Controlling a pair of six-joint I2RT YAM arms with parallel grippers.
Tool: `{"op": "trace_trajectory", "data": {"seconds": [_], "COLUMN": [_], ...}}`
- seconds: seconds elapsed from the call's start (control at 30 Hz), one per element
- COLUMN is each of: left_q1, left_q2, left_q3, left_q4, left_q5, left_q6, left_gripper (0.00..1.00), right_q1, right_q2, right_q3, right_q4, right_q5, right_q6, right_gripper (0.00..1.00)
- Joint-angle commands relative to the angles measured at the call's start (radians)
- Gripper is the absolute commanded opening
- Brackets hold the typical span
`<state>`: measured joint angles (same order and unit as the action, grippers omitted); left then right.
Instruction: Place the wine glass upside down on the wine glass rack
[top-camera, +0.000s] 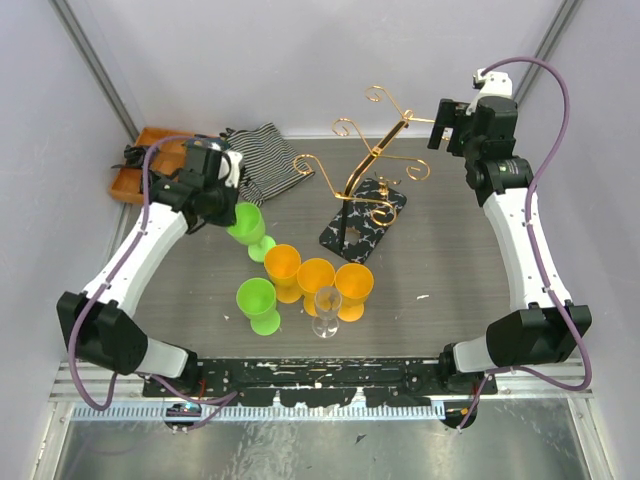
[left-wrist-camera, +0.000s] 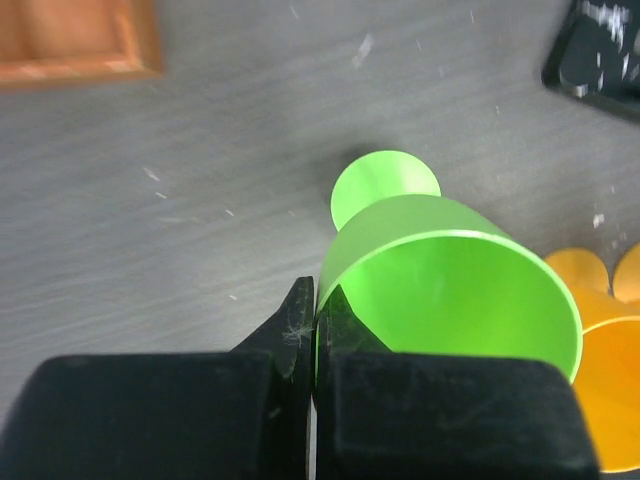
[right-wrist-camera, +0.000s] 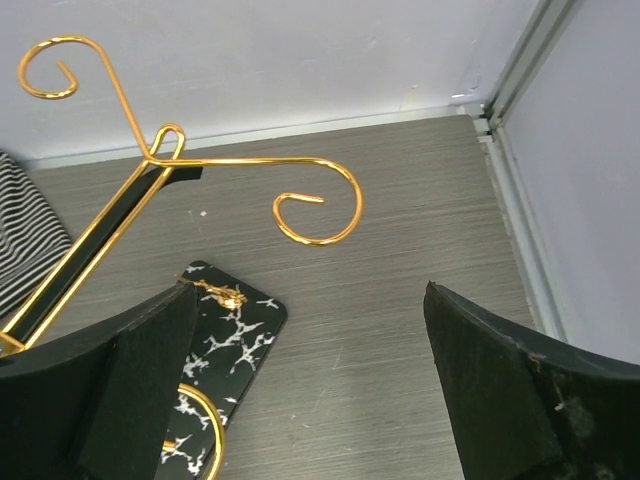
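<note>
- Barely started: rack (top-camera: 372, 160) is carrying nothing; lifting has begun, flipping and hanging are both pending.
- Left gripper (left-wrist-camera: 315, 305) is pinching the green glass (left-wrist-camera: 450, 290) by its rim. In the top view, the glass is sitting at its 5 o'clock, with the rack well apart at the glass's 3 o'clock.
- Right gripper (right-wrist-camera: 310, 295) is hovering spread wide by the rack's 1 o'clock.

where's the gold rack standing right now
In the top view the wine glass rack stands right of centre on the table, just behind the orange cups, with the striped cloth to its left.
</note>
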<state>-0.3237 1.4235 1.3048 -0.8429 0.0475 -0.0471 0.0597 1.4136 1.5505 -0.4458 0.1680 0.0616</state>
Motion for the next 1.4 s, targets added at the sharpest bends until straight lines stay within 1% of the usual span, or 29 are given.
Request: {"op": "trace_trajectory", "data": {"seconds": [0.0,0.03,0.13,0.23,0.3,0.33,0.4,0.47,0.5,0.57,0.67,0.8,0.87,0.93,1.0,1.13,1.23,1.37], "left_q1": [0.001,0.002,0.003,0.003,0.003,0.003,0.002,0.001,0.002,0.001,-0.001,-0.009,-0.015,-0.021,-0.029,-0.050,-0.058,-0.059], "left_q2": [-0.067,-0.082,-0.134,-0.207,-0.246,-0.268,-0.298,-0.320,-0.331,-0.354,-0.377,-0.380,-0.380,-0.376,-0.372,-0.368,-0.364,-0.365], "left_q3": [0.162,0.191,0.250,0.285,0.284,0.275,0.241,0.182,0.148,0.067,-0.050,-0.145,-0.191,-0.231,-0.259,-0.296,-0.302,-0.306], "left_q4": [0.000,0.012,0.116,0.251,0.368,0.432,0.567,0.691,0.785,0.940,1.166,1.340,1.421,1.485,1.524,1.594,1.603,1.600], "left_q5": [-0.170,-0.205,-0.289,-0.291,-0.266,-0.246,-0.196,-0.137,-0.098,-0.062,-0.025,-0.030,-0.031,-0.034,-0.042,-0.051,-0.050,-0.055], "left_q6": [0.084,0.105,0.165,0.220,0.235,0.237,0.233,0.213,0.201,0.172,0.130,0.097,0.093,0.093,0.092,0.090,0.099,0.119], "left_gripper": [0.00,0.00,0.00,0.00,0.00,0.00,0.00,0.00,0.00,0.00,0.00,0.00,0.00,0.00,0.00,0.00,0.00,0.00], "right_q1": [0.007,0.006,0.006,0.006,0.012,0.019,0.047,0.095,0.132,0.176,0.217,0.257,0.275,0.294,0.314,0.360,0.392,0.421], "right_q2": [-0.035,-0.035,-0.027,-0.017,-0.015,-0.015,-0.009,0.006,0.016,0.033,0.048,0.059,0.071,0.094,0.124,0.184,0.240,0.335], "right_q3": [0.070,0.079,0.113,0.142,0.116,0.093,0.065,0.076,0.090,0.110,0.084,0.032,0.000,-0.018,-0.016,0.021,0.049,0.073], "right_q4": [0.011,0.011,0.012,0.027,0.099,0.153,0.227,0.249,0.249,0.264,0.351,0.495,0.607,0.710,0.775,0.843,0.920,1.097], "right_q5": [-0.095,-0.124,-0.218,-0.356,-0.503,-0.549,-0.591,-0.590,-0.588,-0.596,-0.618,-0.628,-0.643,-0.659,-0.663,-0.653,-0.646,-0.646], "right_q6": [0.068,0.092,0.207,0.416,0.600,0.675,0.780,0.810,0.816,0.840,0.932,1.060,1.129,1.203,1.248,1.263,1.289,1.388], "right_gripper": [1.00,1.00,1.00,0.98,0.97,0.95,0.94,0.93,0.93,0.93,0.93,0.92,0.92,0.92,0.92,0.92,0.92,0.87]}}
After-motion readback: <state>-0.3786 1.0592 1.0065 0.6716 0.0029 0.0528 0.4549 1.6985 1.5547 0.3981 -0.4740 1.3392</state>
